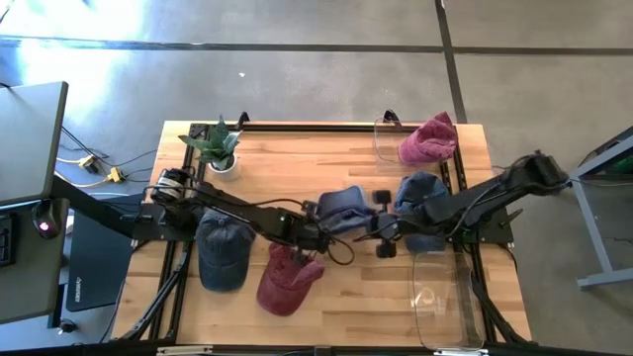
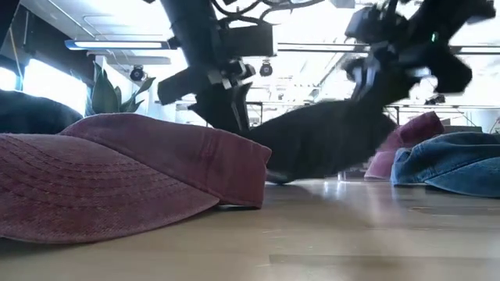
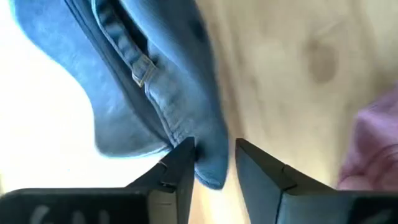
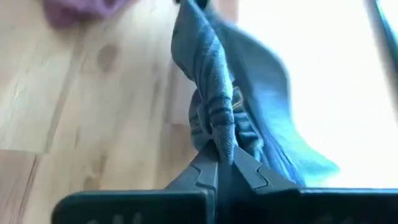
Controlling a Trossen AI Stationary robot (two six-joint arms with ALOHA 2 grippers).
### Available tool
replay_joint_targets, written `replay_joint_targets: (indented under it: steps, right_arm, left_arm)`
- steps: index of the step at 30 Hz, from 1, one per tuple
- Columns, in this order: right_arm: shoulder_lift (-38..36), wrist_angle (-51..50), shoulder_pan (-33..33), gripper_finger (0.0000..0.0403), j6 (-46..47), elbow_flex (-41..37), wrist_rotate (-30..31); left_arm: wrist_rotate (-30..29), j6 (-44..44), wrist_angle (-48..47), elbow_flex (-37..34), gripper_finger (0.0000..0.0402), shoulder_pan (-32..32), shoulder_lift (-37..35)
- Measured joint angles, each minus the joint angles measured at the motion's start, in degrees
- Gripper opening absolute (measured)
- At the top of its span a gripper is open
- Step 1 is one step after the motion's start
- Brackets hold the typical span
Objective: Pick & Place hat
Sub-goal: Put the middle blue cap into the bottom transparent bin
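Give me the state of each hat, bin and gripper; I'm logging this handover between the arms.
Blue hat: mid-table, between both grippers.
Right gripper: shut on blue hat.
Left gripper: open around its edge.
Maroon hat: lying flat.
Dark blue hat: lying flat.
Denim hat: lying flat.
Pink hat: resting against clear bin.

Legible text, labels, brands, numbers, signs: none on the hats, arms or table; small brand lettering on the black laptop at the left.

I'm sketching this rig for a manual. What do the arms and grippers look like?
Both arms are dark, slim and jointed, with black cables looping beside the left arm and right arm. The left gripper has two flat, black, angular fingers; the right gripper has matching dark ones.
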Motion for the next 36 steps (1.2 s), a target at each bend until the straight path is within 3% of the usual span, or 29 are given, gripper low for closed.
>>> replay_joint_targets:
  steps: [5,11,16,20,24,30,36]
  right_arm:
    - [-12.7,-9.1,0.0,0.0011,1.5,0.9,3.7]
    - [-26.3,-14.0,1.0,0.0008,3.5,0.9,2.2]
    - [-32.3,-15.6,3.7,0.0004,4.9,3.3,-0.6]
    - [-32.7,-21.2,5.5,0.0003,11.8,11.5,0.7]
    - [-29.6,-33.6,5.7,0.0003,22.7,23.5,1.5]
    - [-23.7,-53.8,6.1,0.0003,39.3,37.0,-12.2]
    - [-20.2,-56.1,10.7,0.0003,53.6,40.4,-25.2]
  left_arm:
    - [-5.2,-1.6,-2.0,-0.1,0.0127,0.0,-1.7]
    - [-5.9,-0.9,2.6,-3.9,0.0128,0.1,-2.7]
    - [-7.0,-2.0,9.0,-8.0,0.0128,0.1,-2.7]
    - [-9.7,-5.8,16.7,-11.5,0.0128,0.1,-2.7]
    - [-14.3,-9.7,21.0,-14.9,0.0128,0.0,-2.6]
    - [-15.4,-10.4,28.3,-18.2,0.0128,0.0,-2.6]
    - [-15.0,-10.3,28.6,-18.3,0.0128,0.0,-2.6]
